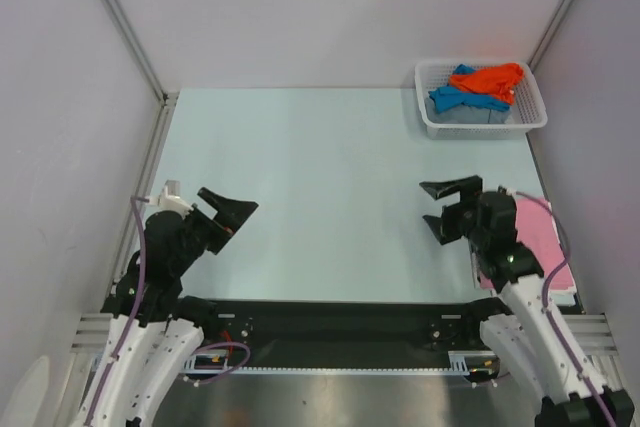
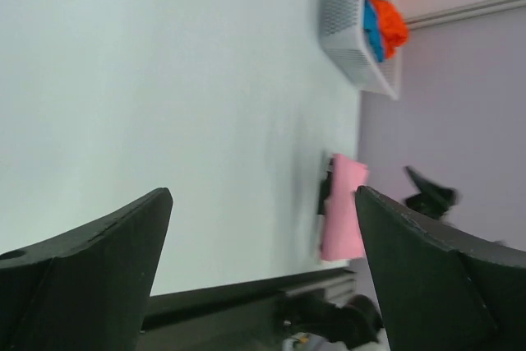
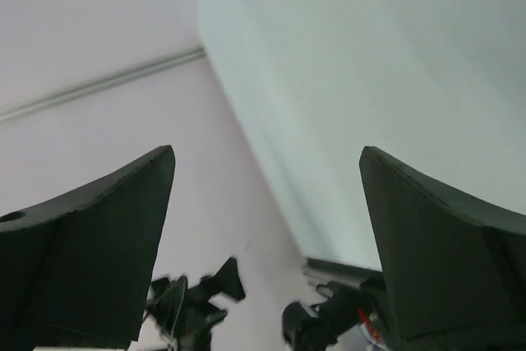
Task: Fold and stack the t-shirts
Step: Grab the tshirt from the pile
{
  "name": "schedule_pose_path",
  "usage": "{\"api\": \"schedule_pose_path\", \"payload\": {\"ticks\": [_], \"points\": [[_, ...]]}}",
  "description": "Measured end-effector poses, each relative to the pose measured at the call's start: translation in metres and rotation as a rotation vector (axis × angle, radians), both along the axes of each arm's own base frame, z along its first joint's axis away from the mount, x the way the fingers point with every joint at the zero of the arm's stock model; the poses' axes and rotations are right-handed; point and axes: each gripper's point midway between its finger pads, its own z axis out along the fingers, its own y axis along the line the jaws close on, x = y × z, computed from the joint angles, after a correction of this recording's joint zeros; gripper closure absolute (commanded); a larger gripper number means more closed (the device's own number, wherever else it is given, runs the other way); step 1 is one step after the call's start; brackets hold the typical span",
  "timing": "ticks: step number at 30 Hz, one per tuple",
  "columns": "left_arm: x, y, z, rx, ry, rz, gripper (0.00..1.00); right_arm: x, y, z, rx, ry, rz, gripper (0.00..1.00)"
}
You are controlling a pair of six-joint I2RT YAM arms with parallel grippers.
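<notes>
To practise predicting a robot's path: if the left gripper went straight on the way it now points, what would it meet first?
Most likely the bare table, since the open left gripper seems aimed down across it. Farther along lies the pink t-shirt at the right edge; depth is hard to judge.

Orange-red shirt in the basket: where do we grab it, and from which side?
Probably the bunched ridge on top of the orange-red t-shirt, coming straight down with the open right gripper, the nearer one. It lies crumpled over the blue t-shirt, and the walls of the white mesh basket block a sideways approach.
</notes>
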Motion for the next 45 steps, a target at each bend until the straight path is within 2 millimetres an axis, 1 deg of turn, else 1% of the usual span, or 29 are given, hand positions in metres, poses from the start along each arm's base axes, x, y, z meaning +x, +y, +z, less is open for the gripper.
{"api": "schedule_pose_path", "payload": {"ticks": [1,3,5,7,9,10,12,14,15,17,18,20,21,23,24,27,28,29,30,31,32,35,38,39,40,42,43,45], "points": [[0.003,0.004,0.001,0.046,0.005,0.007,0.00,0.007,-0.006,0.002,-0.058,0.017,-0.011,0.00],[0.010,0.009,0.001,0.133,0.014,0.005,0.00,0.031,-0.022,0.019,-0.194,0.030,-0.034,0.00],[0.017,0.015,-0.004,0.228,0.034,0.000,0.00,0.062,-0.040,0.036,-0.321,0.043,-0.051,0.00],[0.020,0.020,-0.009,0.304,0.060,-0.014,0.00,0.093,-0.062,0.048,-0.409,0.053,-0.054,0.00],[0.024,0.024,-0.013,0.371,0.096,-0.031,0.00,0.123,-0.091,0.046,-0.453,0.082,-0.060,0.00],[0.025,0.025,-0.015,0.397,0.116,-0.037,0.00,0.133,-0.103,0.042,-0.460,0.093,-0.062,0.00],[0.029,0.031,-0.015,0.453,0.155,-0.036,0.00,0.151,-0.129,0.024,-0.486,0.146,-0.079,0.00],[0.036,0.037,-0.013,0.505,0.168,-0.020,0.00,0.163,-0.145,0.010,-0.527,0.184,-0.086,0.00],[0.038,0.040,-0.012,0.523,0.167,-0.014,0.00,0.172,-0.151,0.009,-0.556,0.189,-0.088,0.00],[0.038,0.047,-0.008,0.571,0.141,-0.011,0.00,0.195,-0.164,0.017,-0.621,0.173,-0.102,0.04],[0.038,0.049,-0.004,0.599,0.116,-0.020,0.00,0.212,-0.172,0.025,-0.666,0.156,-0.112,0.06],[0.038,0.052,0.005,0.648,0.073,-0.042,0.00,0.248,-0.190,0.045,-0.749,0.100,-0.147,0.12],[0.038,0.053,0.008,0.665,0.060,-0.050,0.00,0.262,-0.197,0.053,-0.780,0.077,-0.165,0.15],[0.038,0.049,0.014,0.696,0.020,-0.104,0.03,0.290,-0.213,0.067,-0.849,0.030,-0.207,0.18],[0.038,0.045,0.016,0.704,0.001,-0.138,0.04,0.301,-0.221,0.070,-0.878,0.016,-0.230,0.18],[0.039,0.033,0.014,0.710,-0.027,-0.238,0.12,0.328,-0.240,0.066,-0.930,0.014,-0.269,0.20],[0.039,0.027,0.012,0.708,-0.034,-0.278,0.16,0.340,-0.249,0.060,-0.943,0.021,-0.286,0.22],[0.040,0.023,0.012,0.703,-0.041,-0.302,0.24,0.353,-0.257,0.052,-0.953,0.024,-0.299,0.26],[0.041,0.019,0.010,0.702,-0.046,-0.333,0.24,0.357,-0.263,0.047,-0.956,0.031,-0.307,0.26],[0.042,0.015,0.008,0.699,-0.046,-0.361,0.32,0.363,-0.269,0.037,-0.960,0.043,-0.312,0.30],[0.043,0.011,0.006,0.694,-0.045,-0.387,0.34,0.369,-0.275,0.026,-0.968,0.055,-0.316,0.31],[0.044,0.003,0.001,0.680,-0.043,-0.438,0.35,0.385,-0.290,-0.005,-0.980,0.085,-0.319,0.32],[0.044,-0.001,-0.001,0.671,-0.044,-0.470,0.34,0.400,-0.300,-0.022,-0.994,0.075,-0.327,0.35],[0.044,-0.002,-0.001,0.671,-0.043,-0.475,0.34,0.404,-0.302,-0.025,-0.998,0.067,-0.330,0.39],[0.044,-0.002,-0.002,0.670,-0.042,-0.479,0.34,0.408,-0.303,-0.028,-1.001,0.061,-0.333,0.44],[0.044,-0.003,-0.002,0.667,-0.040,-0.484,0.34,0.418,-0.306,-0.028,-1.004,0.037,-0.345,0.49],[0.045,-0.004,-0.002,0.665,-0.038,-0.487,0.34,0.424,-0.307,-0.026,-1.003,0.020,-0.354,0.64],[0.045,-0.005,-0.002,0.663,-0.038,-0.490,0.34,0.437,-0.309,-0.020,-1.002,-0.023,-0.368,0.82]]}}
